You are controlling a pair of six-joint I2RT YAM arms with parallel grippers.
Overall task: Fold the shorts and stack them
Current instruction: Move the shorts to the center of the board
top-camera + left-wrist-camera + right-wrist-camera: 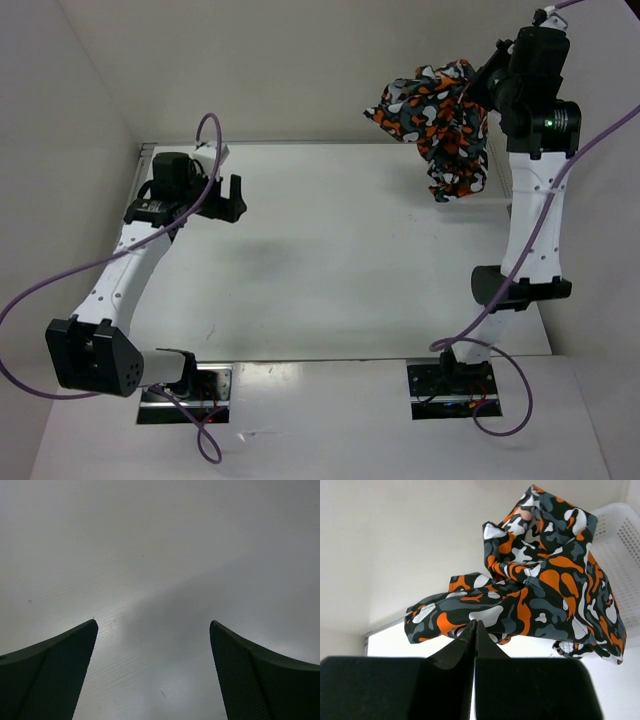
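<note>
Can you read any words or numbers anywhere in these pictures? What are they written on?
No text can be read anywhere.
The shorts: only orange, white, grey and black blobs, no letters.
The white basket: plain mesh, no label showing.
The right arm's base: anything printed there is too small to read.

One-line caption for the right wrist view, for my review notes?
Shut right gripper pinches crumpled camouflage shorts aloft, white mesh basket behind.
</note>
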